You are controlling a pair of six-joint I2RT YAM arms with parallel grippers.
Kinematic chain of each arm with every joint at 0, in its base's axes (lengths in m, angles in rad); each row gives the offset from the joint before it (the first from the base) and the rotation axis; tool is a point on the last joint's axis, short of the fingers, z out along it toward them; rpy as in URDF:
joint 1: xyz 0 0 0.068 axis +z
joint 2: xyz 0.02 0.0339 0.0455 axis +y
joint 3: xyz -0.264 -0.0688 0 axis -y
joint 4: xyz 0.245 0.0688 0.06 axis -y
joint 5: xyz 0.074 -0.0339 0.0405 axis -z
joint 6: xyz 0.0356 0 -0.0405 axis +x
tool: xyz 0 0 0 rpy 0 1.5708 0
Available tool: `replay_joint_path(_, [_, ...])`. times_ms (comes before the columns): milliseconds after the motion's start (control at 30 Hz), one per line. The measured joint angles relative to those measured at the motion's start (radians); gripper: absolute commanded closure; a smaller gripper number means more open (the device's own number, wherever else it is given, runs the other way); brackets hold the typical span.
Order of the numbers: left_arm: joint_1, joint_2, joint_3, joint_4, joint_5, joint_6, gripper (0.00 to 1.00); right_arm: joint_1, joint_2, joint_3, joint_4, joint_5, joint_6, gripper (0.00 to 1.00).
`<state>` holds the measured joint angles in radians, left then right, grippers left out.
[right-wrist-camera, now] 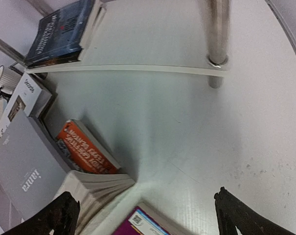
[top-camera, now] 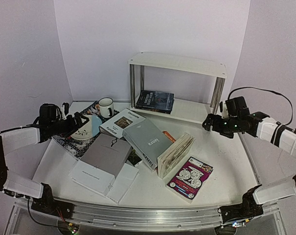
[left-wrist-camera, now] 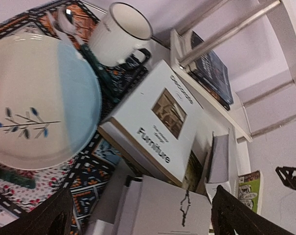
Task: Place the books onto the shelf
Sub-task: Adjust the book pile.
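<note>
The shelf (top-camera: 177, 62) stands at the upper centre of the top view, against the back wall. A dark blue book (top-camera: 155, 101) lies flat at the left end of its lower board.

The other books sit in a loose heap on the table (top-camera: 226, 166) in front of it. A white book (top-camera: 122, 122) marked "Furniture" lies left of centre. A grey book (top-camera: 148, 142) lies just right of it, with an orange book (top-camera: 169, 136) showing at its right edge. A thick book (top-camera: 176, 154) with fanned pages lies beside that. A magenta book (top-camera: 191, 178) lies at the lower right. At the lower left, a taupe book (top-camera: 106, 156) rests on a large white book (top-camera: 111, 182).

At the left of the frame, the left gripper (top-camera: 83, 120) hovers over a plate (top-camera: 86, 131) on a patterned placemat (top-camera: 72, 146), near a mug (top-camera: 106, 107). Its jaws are wide apart and empty. At the right, the right gripper (top-camera: 207, 122) hangs beside the shelf's front right leg, jaws likewise spread and holding nothing.
</note>
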<state>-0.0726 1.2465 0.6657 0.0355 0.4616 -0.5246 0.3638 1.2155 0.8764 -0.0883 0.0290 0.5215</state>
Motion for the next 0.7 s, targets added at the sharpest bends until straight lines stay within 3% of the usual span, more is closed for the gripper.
replay_joint_path(167, [-0.137, 0.072, 0.069, 0.036, 0.007, 0.02, 0.01, 0.202, 0.115, 0.149, -0.016, 0.087, 0.061, 0.06])
replay_joint_path(333, [-0.19, 0.136, 0.12, 0.073, 0.011, 0.031, 0.01, 0.391, 0.248, 0.277, -0.03, 0.18, 0.11, 0.2])
replay_joint_path(500, [-0.211, 0.163, 0.127, 0.08, 0.01, 0.032, 0.01, 0.508, 0.394, 0.383, -0.007, 0.184, 0.135, 0.31])
replay_joint_path(700, [-0.237, 0.166, 0.127, 0.081, 0.011, 0.047, 0.01, 0.577, 0.496, 0.41, 0.022, 0.159, 0.162, 0.32])
